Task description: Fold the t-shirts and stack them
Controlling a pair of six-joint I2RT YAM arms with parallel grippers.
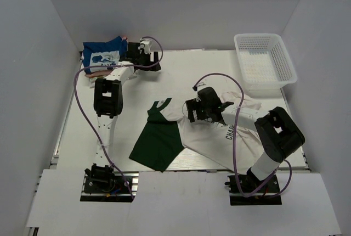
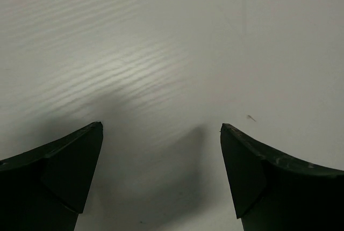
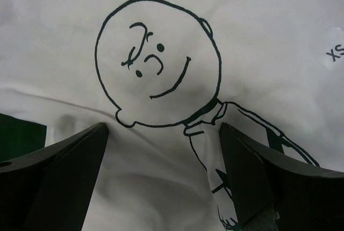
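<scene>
1. My left gripper (image 2: 161,129): fingers spread wide, holding nothing, beside the blue t-shirt (image 1: 102,55) at the table's (image 1: 181,71) far-left corner.
2. My right gripper (image 3: 164,129): spread wide, empty, over the cream t-shirt (image 3: 161,43) by the near edge; green t-shirt (image 1: 159,140) alongside.

The right gripper (image 3: 162,128) hangs over a cream t-shirt (image 3: 258,37), its two dark jaws standing wide apart at the bottom corners with nothing held between them. The cloth fills almost the whole view and carries a drawing of a cartoon boy (image 3: 158,62) in dark line: a big round head with a curl on the forehead, dot eyes and a smile, a collar below it, and the body running off toward the lower right behind the right-hand jaw. Soft creases cross the cloth under the head. A dark green patch (image 3: 19,134) shows at the left edge. A small white size sticker (image 3: 334,51) marked XS sits at the right edge
</scene>
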